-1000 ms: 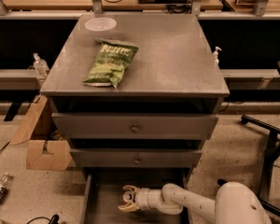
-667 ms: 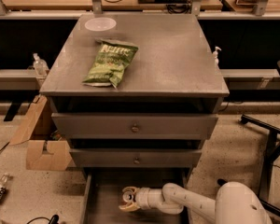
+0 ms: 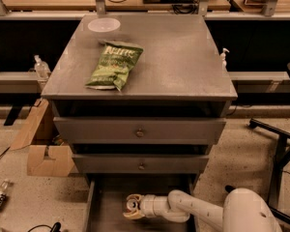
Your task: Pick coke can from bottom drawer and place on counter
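Hardly anything has moved since a second ago: the pincer (image 3: 131, 206) hangs in the same spot, low inside the open bottom drawer (image 3: 104, 211). It looks pinched on the coke can (image 3: 132, 205), one finger on either side. The can is a small dark-red shape with a pale top, sitting near the drawer's middle. The smart play is probably a firm squeeze, then a lift clear of the drawer fronts above. On the desk (image 3: 174, 57), he should set it down away from the green chip bag (image 3: 115, 65).
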Robot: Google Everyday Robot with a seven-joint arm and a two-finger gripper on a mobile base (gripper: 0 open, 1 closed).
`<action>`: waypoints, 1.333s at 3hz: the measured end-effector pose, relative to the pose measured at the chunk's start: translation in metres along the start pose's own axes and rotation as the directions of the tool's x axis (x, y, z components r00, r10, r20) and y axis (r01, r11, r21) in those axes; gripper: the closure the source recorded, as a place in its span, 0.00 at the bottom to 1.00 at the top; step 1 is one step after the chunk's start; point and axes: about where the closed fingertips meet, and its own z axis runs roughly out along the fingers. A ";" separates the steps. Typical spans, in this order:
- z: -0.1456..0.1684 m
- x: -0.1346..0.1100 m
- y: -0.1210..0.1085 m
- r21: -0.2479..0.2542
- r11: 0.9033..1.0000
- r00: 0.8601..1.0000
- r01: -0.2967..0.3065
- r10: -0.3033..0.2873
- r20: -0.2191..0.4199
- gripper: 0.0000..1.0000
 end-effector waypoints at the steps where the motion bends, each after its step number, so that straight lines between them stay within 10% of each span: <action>1: -0.011 -0.024 0.016 -0.017 1.000 1.000 0.016 -0.016 0.000 1.00; 4: -0.114 -0.173 0.070 -0.025 0.999 0.998 0.039 -0.040 -0.043 1.00</action>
